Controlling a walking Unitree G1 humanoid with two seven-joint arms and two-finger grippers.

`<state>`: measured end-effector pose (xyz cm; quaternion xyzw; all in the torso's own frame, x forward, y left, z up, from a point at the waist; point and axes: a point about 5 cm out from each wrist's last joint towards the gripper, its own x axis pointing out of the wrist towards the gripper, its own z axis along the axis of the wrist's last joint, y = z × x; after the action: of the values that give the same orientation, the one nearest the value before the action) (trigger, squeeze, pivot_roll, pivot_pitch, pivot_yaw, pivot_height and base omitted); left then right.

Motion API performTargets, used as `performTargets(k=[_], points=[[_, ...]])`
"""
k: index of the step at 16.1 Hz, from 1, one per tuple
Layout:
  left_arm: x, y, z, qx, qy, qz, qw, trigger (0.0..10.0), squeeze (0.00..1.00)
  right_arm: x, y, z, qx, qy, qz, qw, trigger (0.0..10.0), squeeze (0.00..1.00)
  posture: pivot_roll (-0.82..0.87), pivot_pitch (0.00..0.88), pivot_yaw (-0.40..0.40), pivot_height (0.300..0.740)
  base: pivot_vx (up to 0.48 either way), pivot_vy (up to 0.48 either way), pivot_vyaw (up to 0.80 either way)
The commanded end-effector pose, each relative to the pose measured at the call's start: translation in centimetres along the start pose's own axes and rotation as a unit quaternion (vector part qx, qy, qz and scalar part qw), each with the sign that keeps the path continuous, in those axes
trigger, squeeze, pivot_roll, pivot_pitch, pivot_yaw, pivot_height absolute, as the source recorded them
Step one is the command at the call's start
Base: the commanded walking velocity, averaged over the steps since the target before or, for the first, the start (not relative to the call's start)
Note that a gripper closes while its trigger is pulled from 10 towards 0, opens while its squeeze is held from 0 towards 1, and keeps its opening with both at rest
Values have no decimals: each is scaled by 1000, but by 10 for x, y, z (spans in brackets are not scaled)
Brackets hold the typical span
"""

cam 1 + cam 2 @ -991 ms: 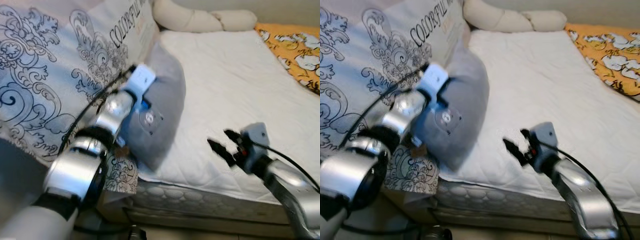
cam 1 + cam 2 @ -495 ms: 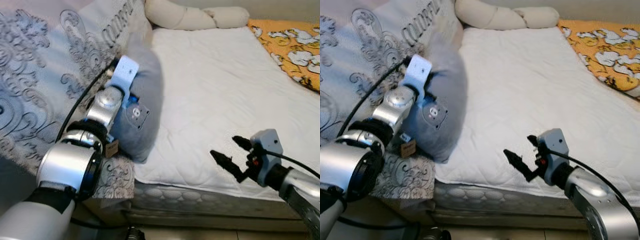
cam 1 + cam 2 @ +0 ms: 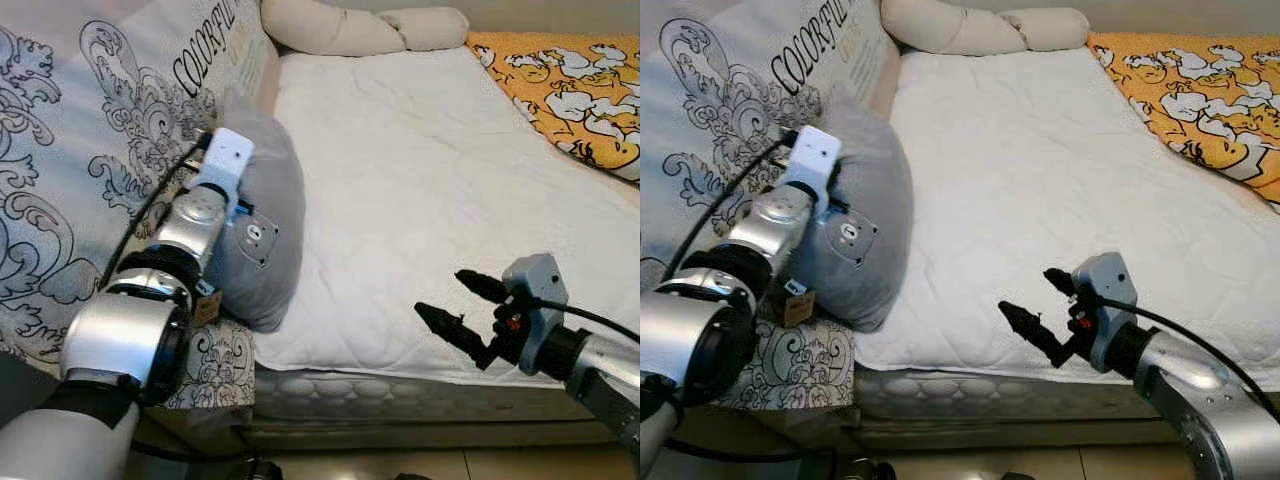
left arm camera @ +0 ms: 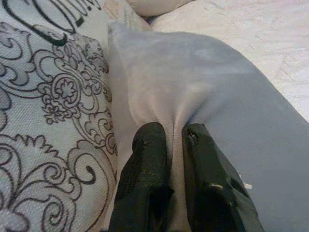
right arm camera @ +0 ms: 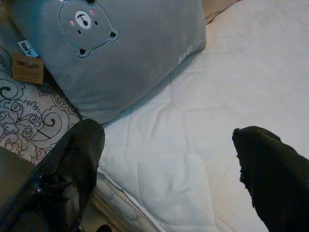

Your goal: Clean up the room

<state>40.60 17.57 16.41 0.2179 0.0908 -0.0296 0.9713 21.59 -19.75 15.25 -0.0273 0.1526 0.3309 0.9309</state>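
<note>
A grey pillow (image 3: 262, 232) with a small bear patch stands on edge at the left side of the white mattress (image 3: 420, 190), leaning on a patterned blanket (image 3: 90, 170). My left gripper (image 4: 170, 140) is shut on a pinched fold of the grey pillow (image 4: 217, 92) near its top. Its brown tag (image 5: 25, 67) hangs at the lower corner. My right gripper (image 3: 455, 300) is open and hovers over the mattress's near edge, right of the pillow, with nothing between its fingers (image 5: 77, 154).
A cream bolster (image 3: 350, 25) lies along the head of the bed. An orange cartoon-print quilt (image 3: 570, 85) covers the far right. The mattress's quilted side and the floor (image 3: 420, 460) lie below my right arm.
The camera has shifted, so the bed sits further left. My left gripper keeps its hold on the pillow. The right gripper has stayed open near the mattress edge.
</note>
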Motion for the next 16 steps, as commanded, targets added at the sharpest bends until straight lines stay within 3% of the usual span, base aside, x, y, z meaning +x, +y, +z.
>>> performTargets(k=[1, 4, 8, 10, 11, 14, 16], points=[[-1, 5, -4, -1, 13, 4, 1000, 10000, 1000, 0, -1, 4, -6, 0, 4, 1000, 10000, 1000, -207, 41, 40, 740, 0, 0, 0], [0, 14, 4, -12, 0, -6, 1000, 10000, 1000, 6, -2, 7, -4, -7, 13, 1000, 10000, 1000, -192, 18, 40, 740, 0, 0, 0], [0, 32, 28, -44, -68, 1, 997, 10000, 1000, 12, -5, 9, -8, -21, 6, 1000, 10000, 1000, -162, 0, 50, 740, 0, 0, 0], [-3, 46, 53, -115, -141, -4, 983, 10000, 1000, 18, -6, 13, -1, -54, -15, 998, 10000, 1000, -128, 0, 60, 740, 0, 0, 0], [-4, 44, 58, -136, -162, -21, 977, 10000, 1000, 20, -5, 14, 2, -63, -22, 998, 10000, 1000, -114, 0, 60, 740, 0, 0, 0], [-7, 21, 56, -146, -207, -76, 964, 10000, 980, 27, -5, 12, 11, -85, -60, 995, 10000, 1000, -78, 0, 67, 740, 0, 0, 0], [-26, -21, 27, -211, -220, -88, 948, 10000, 980, 35, -12, 10, 37, -112, -155, 981, 10000, 1000, -76, 0, 86, 740, 0, -236, 0]])
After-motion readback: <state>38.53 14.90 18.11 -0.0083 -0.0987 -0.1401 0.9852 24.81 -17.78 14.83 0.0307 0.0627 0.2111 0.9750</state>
